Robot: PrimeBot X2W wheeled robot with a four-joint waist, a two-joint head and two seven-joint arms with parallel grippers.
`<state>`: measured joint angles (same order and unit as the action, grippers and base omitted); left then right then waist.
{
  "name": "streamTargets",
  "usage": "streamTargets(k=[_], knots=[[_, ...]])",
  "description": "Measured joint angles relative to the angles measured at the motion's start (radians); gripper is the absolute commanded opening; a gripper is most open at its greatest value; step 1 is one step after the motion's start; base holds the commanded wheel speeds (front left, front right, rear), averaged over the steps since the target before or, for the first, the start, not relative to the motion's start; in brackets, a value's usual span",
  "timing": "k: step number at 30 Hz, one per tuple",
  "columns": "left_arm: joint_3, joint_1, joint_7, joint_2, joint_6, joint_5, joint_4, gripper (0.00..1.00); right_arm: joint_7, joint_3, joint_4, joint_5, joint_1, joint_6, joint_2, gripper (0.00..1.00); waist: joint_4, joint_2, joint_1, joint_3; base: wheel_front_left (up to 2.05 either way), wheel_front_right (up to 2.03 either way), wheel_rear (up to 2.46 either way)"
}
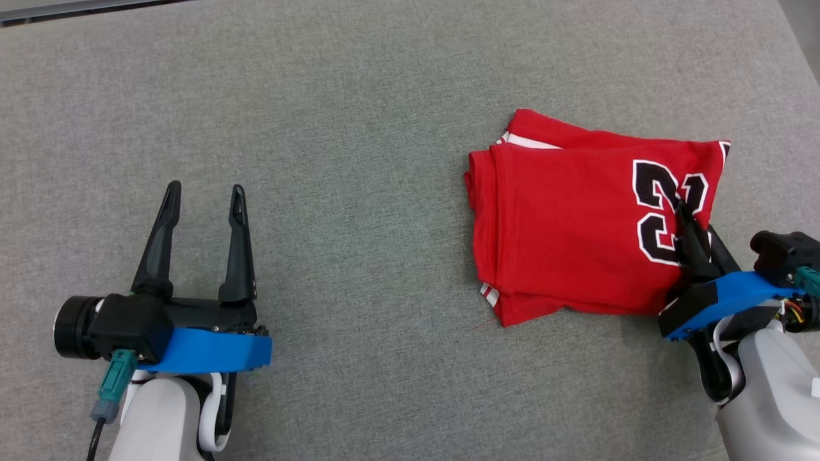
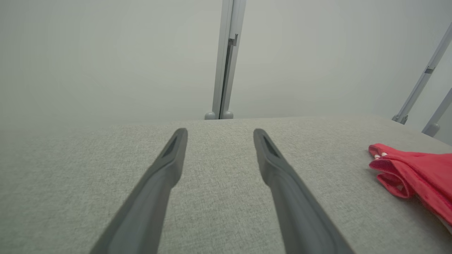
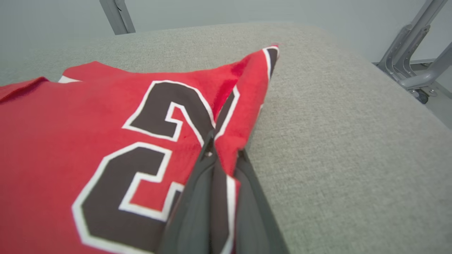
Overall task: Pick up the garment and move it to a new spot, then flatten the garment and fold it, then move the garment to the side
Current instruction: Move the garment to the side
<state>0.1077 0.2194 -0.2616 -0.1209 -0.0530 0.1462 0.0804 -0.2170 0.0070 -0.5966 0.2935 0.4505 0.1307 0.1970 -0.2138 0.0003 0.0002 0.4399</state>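
Note:
A folded red garment point(image 1: 570, 230) with black and white numerals lies on the grey cloth table point(image 1: 359, 128), right of centre. My right gripper point(image 1: 684, 214) is shut on the garment's right edge, over the numerals. In the right wrist view the fingers point(image 3: 197, 197) pinch a fold of red cloth point(image 3: 106, 116). My left gripper point(image 1: 204, 192) stands open at the lower left, far from the garment, with nothing between its fingers. The left wrist view has the open gripper point(image 2: 219, 135) over bare table and the garment's corner point(image 2: 413, 173) at the right.
The table's far edge meets a pale wall, with a metal post point(image 2: 226, 60) behind it. Angled metal frame legs point(image 3: 413, 46) stand beyond the table's right edge. Bare cloth stretches across the left and centre.

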Motion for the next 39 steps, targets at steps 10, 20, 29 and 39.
streamTargets(k=[10,20,29,39], knots=[[0.009,0.025,0.000,-0.008,0.001,-0.006,-0.032,1.00,0.011,0.023,0.033,-0.020,0.129,0.000,0.065,0.00,0.025,-0.0002,-0.0002,0.028,0.00,0.00,0.00],[0.010,0.073,0.014,-0.036,0.007,-0.018,-0.123,1.00,0.108,0.010,0.002,-0.030,0.380,0.000,0.290,0.00,0.055,-0.0001,0.0000,0.142,0.00,0.00,0.00],[0.006,0.086,0.024,-0.050,0.021,-0.023,-0.176,1.00,0.119,0.049,-0.175,-0.002,0.537,0.000,0.416,0.00,0.076,0.0000,0.0000,0.215,0.00,0.00,0.00],[0.005,0.087,0.031,-0.057,0.035,-0.022,-0.190,1.00,0.049,0.080,-0.362,-0.016,0.631,0.000,0.414,1.00,0.094,0.0000,-0.0001,0.197,0.00,0.00,0.00]])
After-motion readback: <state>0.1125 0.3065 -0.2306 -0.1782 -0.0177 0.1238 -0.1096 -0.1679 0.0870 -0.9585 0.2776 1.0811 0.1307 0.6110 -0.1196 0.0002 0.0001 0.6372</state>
